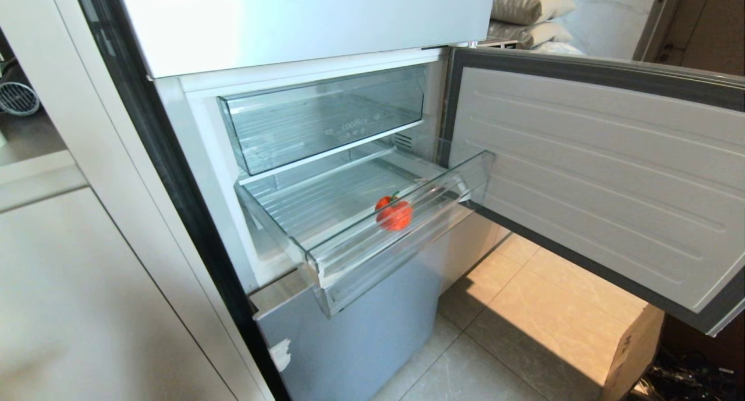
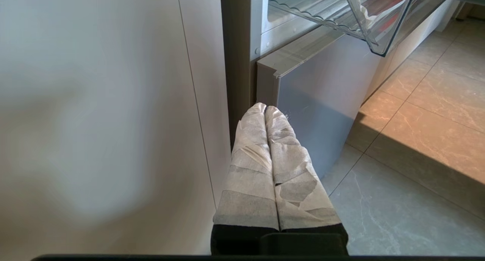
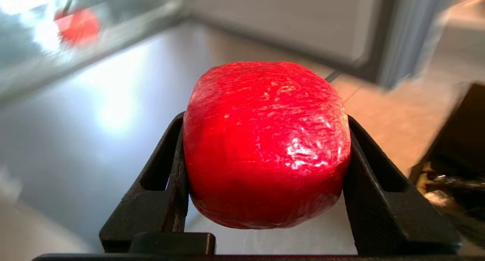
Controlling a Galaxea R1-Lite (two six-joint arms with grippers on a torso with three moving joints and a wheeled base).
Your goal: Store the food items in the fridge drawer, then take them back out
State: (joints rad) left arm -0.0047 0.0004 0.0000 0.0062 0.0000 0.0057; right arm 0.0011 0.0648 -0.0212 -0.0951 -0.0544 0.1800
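Note:
The clear fridge drawer [image 1: 401,229] stands pulled out of the open fridge. One red food item [image 1: 394,213] with a green stem lies near its front lip; it also shows blurred in the right wrist view [image 3: 77,26]. My right gripper [image 3: 265,147] is shut on the other red food item [image 3: 267,139], held low in front of the fridge, below the drawer. Neither arm shows in the head view. My left gripper [image 2: 265,108], its fingers wrapped in white tape, is shut on nothing and hangs beside the grey lower fridge door [image 2: 318,102]. The drawer's underside [image 2: 375,33] shows above it.
A taller clear bin [image 1: 326,119] sits above the drawer. The open fridge door [image 1: 599,180] stands at the right. A cardboard box [image 1: 631,348] lies on the tiled floor under that door. White cabinet panels [image 1: 87,296] line the left side.

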